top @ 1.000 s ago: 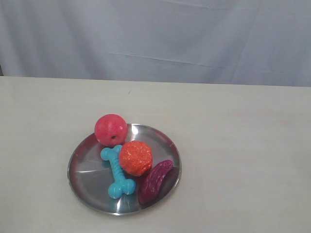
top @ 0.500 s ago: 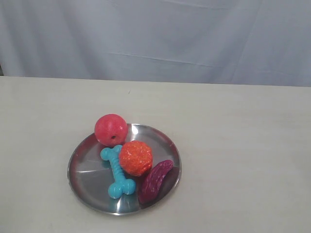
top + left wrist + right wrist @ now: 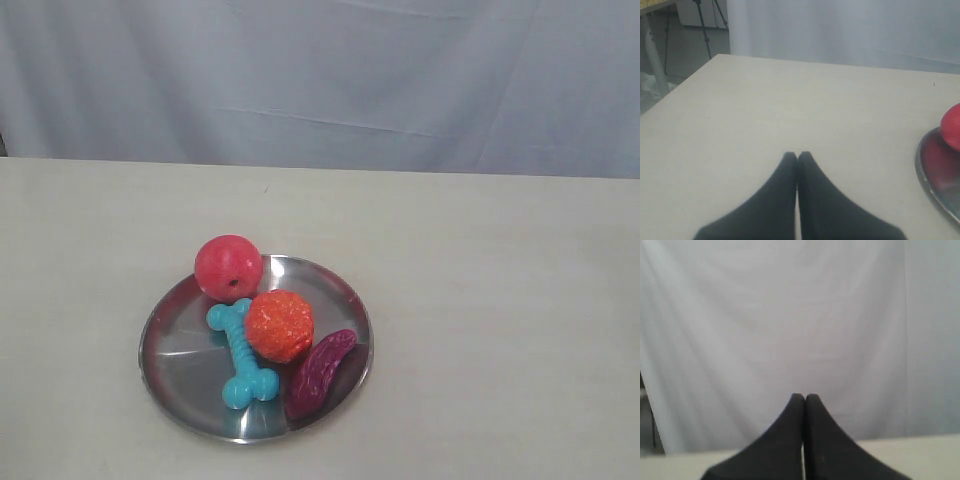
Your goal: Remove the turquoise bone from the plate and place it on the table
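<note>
Bone noted on plate, touching orange ball; judged light, rubbery; ribbed shaft best pinched; left gripper, right gripper seen closed, empty.

In the left wrist view the plate runs off the picture's edge, leaving only an arc of its rim, and the red ball on it is cut to a sliver. In the exterior view that ball hides part of the plate's far rim, while the orange ball sits so tight against the turquoise bone that contact cannot be told
</note>
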